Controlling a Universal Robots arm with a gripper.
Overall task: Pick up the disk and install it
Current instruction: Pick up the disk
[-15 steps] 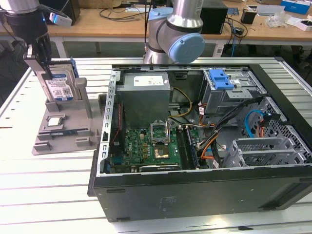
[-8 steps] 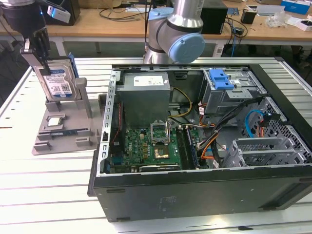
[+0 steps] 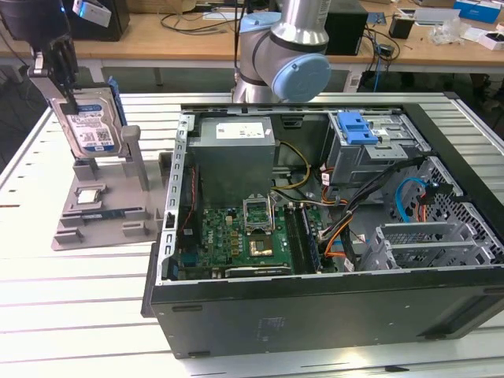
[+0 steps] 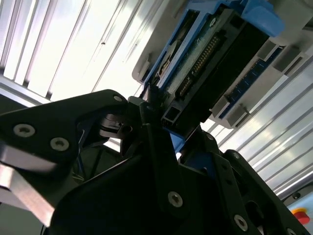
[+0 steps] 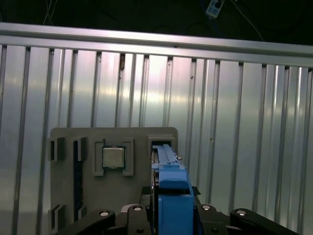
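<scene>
Nearest in the first wrist view, the black gripper (image 5: 172, 209) is clamped on the upper end of the disk (image 5: 171, 193). The disk stands on edge over its slot in the grey holder (image 5: 137, 139) on the ribbed worktop (image 5: 244, 122); I cannot tell whether it is clear of the slot. It looks rigid, dense and shock-sensitive, so the blue side rails (image 5: 165, 155) seem safer to squeeze than its bare circuit board (image 4: 205, 58). Farther off lies the open computer case (image 3: 315, 307).
</scene>
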